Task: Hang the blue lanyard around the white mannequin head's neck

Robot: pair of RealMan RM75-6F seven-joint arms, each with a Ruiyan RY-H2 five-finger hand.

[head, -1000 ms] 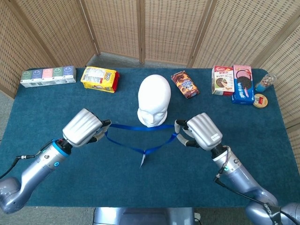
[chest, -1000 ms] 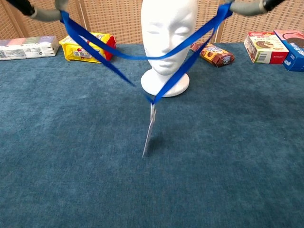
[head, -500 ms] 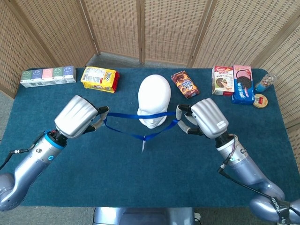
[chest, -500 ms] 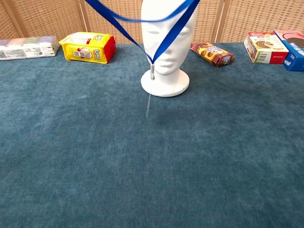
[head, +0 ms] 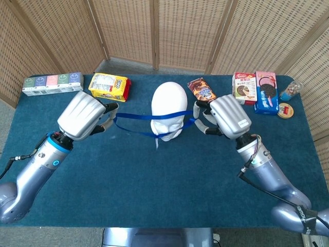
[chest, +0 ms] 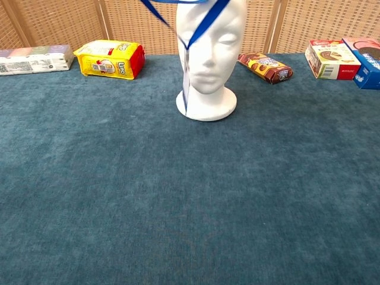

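The white mannequin head [head: 168, 109] [chest: 209, 50] stands upright at the table's middle back. Both hands hold the blue lanyard [head: 149, 117] [chest: 202, 25] stretched in the air as an open loop. My left hand [head: 85, 116] grips its left end and my right hand [head: 226, 117] grips its right end, one on each side of the head. In the head view the far strap crosses the face and the near strap sags to a V in front of the chin. A thin clip [chest: 186, 80] dangles from that V. Neither hand shows in the chest view.
Along the back edge lie a row of small cartons [head: 52, 84], a yellow snack pack [head: 109, 86], a brown snack bag [head: 202, 92], two cookie boxes [head: 256, 90] and a small jar [head: 291, 90]. The blue cloth table [chest: 190, 202] stretches in front of the head.
Both hands have risen and moved back toward the mannequin head, carrying the lanyard loop up. The strap has gone from neck level to the top of the head in the chest view.
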